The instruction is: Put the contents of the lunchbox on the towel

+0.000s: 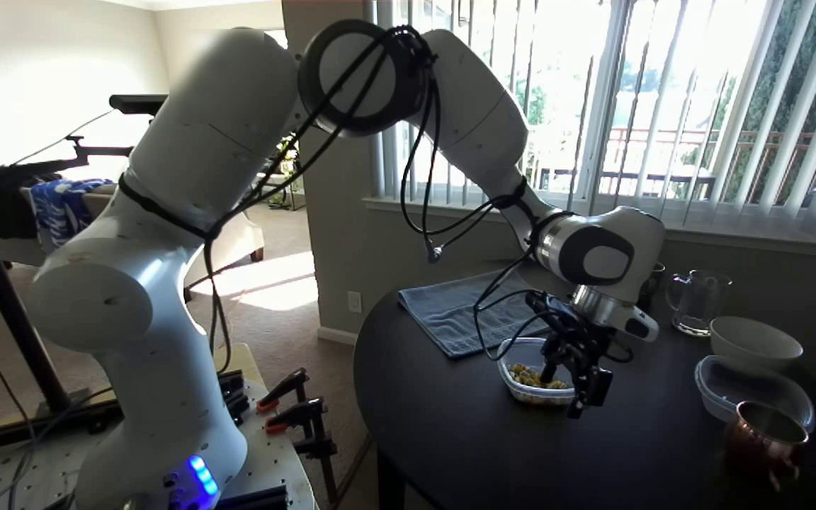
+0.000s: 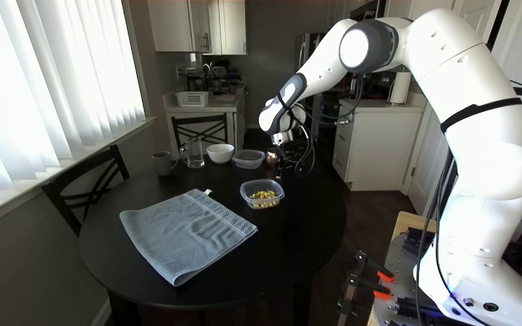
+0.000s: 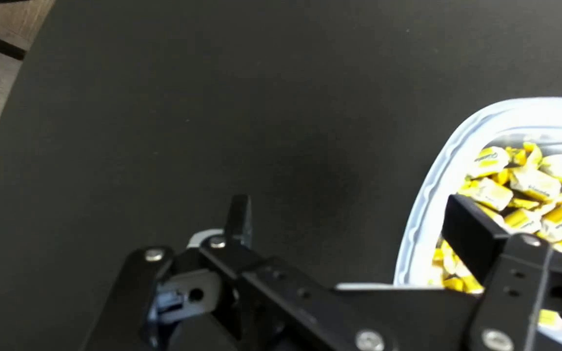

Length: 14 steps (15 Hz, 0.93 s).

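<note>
The lunchbox (image 1: 537, 398) is a small whitish-clear container upright on the dark table; it also shows in an exterior view (image 2: 244, 194) and, cut off by the right edge, in the wrist view (image 3: 420, 214). Its contents, several yellow-and-white wrapped pieces (image 3: 534, 187), lie inside it (image 2: 263, 195). The grey-blue towel (image 2: 184, 235) lies flat beside it, partly hidden by the arm in an exterior view (image 1: 465, 312). My gripper (image 3: 354, 226) is open with nothing between its fingers. In the wrist view, one finger overlaps the lunchbox's inside and the other is over bare table, with the near rim between them.
Beyond the lunchbox stand a grey mug (image 2: 163, 164), a clear glass mug (image 2: 194, 155), a white bowl (image 2: 220, 154), a larger clear container (image 2: 248, 159) and a copper mug (image 1: 766, 446). A chair (image 2: 86, 185) and the window are along one side of the round table.
</note>
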Tool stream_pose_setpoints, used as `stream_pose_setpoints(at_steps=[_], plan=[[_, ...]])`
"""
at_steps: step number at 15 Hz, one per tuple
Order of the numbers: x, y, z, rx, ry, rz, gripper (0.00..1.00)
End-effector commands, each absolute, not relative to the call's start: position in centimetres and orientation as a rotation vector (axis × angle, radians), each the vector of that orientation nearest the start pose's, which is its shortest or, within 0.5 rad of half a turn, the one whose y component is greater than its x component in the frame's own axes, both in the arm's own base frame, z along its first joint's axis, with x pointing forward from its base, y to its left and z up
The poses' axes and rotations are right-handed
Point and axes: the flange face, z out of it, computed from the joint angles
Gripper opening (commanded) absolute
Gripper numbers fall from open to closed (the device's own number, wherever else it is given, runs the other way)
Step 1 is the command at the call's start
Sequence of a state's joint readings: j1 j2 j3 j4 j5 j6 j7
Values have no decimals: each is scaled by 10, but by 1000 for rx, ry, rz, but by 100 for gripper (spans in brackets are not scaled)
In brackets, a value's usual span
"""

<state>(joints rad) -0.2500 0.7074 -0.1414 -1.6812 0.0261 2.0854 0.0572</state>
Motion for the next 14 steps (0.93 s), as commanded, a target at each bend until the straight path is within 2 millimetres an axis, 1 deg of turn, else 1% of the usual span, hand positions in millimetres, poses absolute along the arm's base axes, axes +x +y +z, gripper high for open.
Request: stream_pose_setpoints(at_steps=[1,3,4,7,11,12,13,14], plan=[[595,-200,174,-3039,564,499,100],[601,-185,168,-3046,567,488,100],[605,-182,162,-3057,581,481,100],[612,-194,148,-3071,745,413,100],[619,-207,135,-3040,901,310,100],[621,-208,133,-3026,922,291,75],[621,-207,133,-3021,932,273,74],[622,-207,133,-3009,948,260,67]])
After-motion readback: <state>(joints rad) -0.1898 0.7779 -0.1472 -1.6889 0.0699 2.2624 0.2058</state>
